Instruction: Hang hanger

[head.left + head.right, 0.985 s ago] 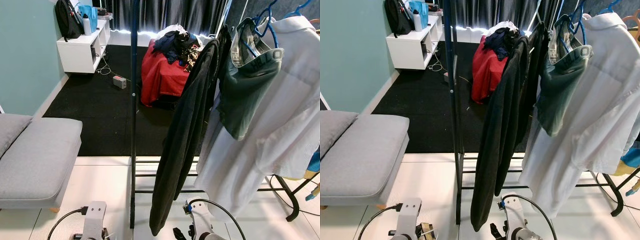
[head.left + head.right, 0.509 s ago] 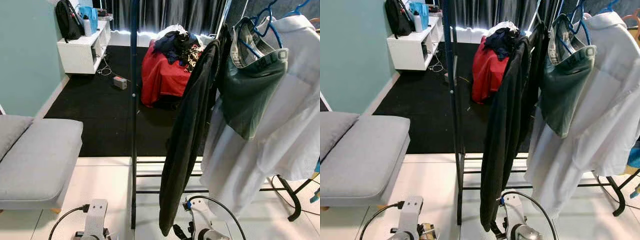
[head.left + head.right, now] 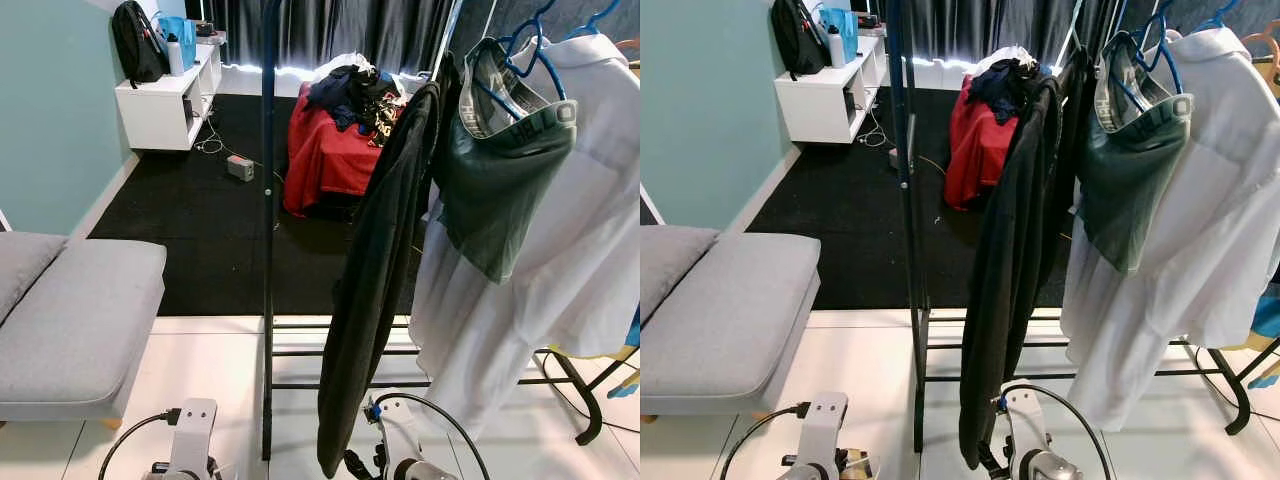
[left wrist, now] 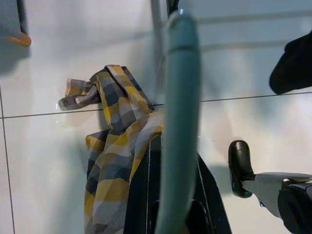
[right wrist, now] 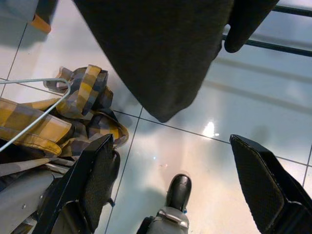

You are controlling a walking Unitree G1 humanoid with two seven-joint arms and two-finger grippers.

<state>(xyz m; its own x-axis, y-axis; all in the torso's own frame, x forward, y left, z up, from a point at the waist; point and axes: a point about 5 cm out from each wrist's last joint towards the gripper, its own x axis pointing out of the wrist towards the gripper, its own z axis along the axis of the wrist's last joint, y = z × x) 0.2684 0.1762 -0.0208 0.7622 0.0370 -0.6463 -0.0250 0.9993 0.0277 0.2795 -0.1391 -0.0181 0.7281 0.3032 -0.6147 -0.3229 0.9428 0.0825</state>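
Left gripper jaws closed on the teal hanger, its plaid shirt draped low; right gripper jaws spread, empty (rack ahead awaits hanging).

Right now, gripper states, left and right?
Left gripper: closed on the teal hanger, with the plaid shirt on it.
Right gripper: open, holding nothing.

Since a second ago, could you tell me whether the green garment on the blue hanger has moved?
Yes. The green garment has swung toward the robot's right, across the white shirt, judged against the rack's upright pole, which has barely shifted in view.
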